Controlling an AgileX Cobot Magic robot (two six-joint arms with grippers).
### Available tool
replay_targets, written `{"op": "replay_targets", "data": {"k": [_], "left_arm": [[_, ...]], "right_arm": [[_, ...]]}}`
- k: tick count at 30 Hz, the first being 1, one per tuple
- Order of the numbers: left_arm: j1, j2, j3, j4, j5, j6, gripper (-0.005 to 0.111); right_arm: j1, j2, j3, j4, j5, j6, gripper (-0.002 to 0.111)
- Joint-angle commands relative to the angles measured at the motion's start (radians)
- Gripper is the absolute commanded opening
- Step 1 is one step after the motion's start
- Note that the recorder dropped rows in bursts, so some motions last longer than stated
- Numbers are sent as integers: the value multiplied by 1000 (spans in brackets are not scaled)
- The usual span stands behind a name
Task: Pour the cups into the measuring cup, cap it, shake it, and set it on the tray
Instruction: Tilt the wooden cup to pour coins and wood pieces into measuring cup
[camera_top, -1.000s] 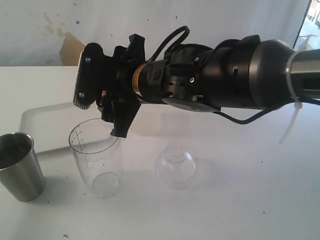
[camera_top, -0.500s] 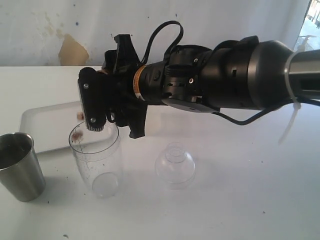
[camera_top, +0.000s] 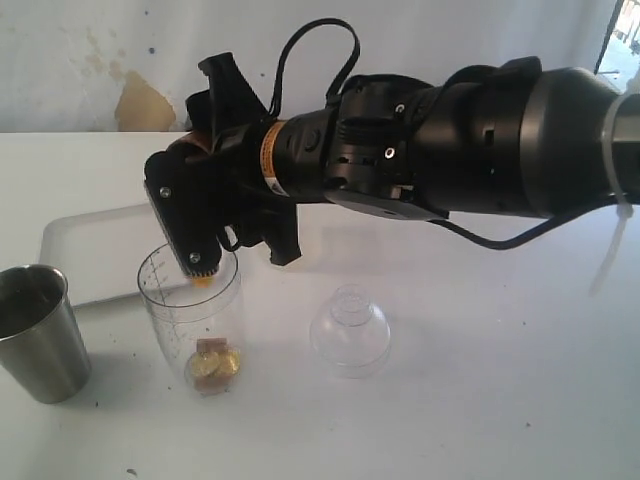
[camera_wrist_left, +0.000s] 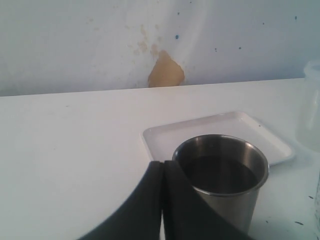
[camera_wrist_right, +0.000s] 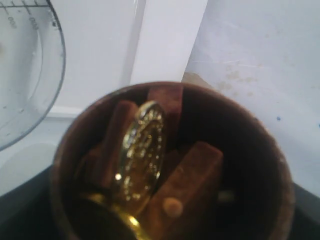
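White tabletop (camera_top: 480, 400) and a stained pale wall (camera_top: 100, 50) fill the scene. We see the right gripper (camera_top: 200, 262) clamped around the copper-coloured cup (camera_wrist_right: 280, 170), which it holds tipped just above the mouth of the measuring cup (camera_top: 190, 300). Inside the copper-coloured cup lie a gold coin (camera_wrist_right: 142, 150) with embossed lettering we cannot read and several brown blocks (camera_wrist_right: 187, 175). The measuring cup stands upright on the table, and a small heap of gold coins and a brown block (camera_top: 215, 362) rests at its bottom. Graduation lines and small figures run down its side; in the right wrist view they are too blurred for us to read. The steel tumbler (camera_top: 40, 335) stands upright to its left, apart from it, with the tray (camera_top: 90, 250) behind both. A clear domed lid (camera_top: 348, 330) sits on the table to the right of the measuring cup. The left gripper (camera_wrist_left: 162, 200) is clenched, holds nothing, and sits just beside the tumbler.
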Motion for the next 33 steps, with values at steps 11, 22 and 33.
{"op": "replay_targets", "data": {"k": [11, 22, 33], "left_arm": [[2, -4, 6, -2, 1, -5, 0], [2, -4, 6, -2, 1, -5, 0], [2, -4, 6, -2, 1, -5, 0]], "right_arm": [[9, -12, -9, -4, -16, -286, 0], [9, -12, -9, -4, -74, -428, 0], [11, -12, -9, -4, -104, -531, 0]]}}
